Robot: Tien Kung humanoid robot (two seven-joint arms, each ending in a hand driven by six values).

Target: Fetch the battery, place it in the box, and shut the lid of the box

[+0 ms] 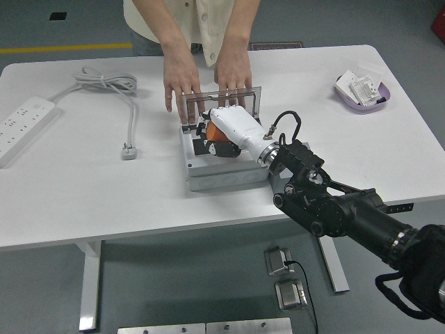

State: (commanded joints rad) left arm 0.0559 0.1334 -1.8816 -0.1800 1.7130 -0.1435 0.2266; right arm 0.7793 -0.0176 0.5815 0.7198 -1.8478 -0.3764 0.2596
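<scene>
White table (83, 188): one box (224, 169), one hand (226, 125) clasping one orange battery (213, 132).

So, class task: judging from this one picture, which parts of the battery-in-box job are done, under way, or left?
Done: fetching; an orange item, probably the battery, is held over the open grey box. Under way: the right robot hand is lowering it in. Left: closing the clear lid, which stands upright with a person's hands behind it.
</scene>
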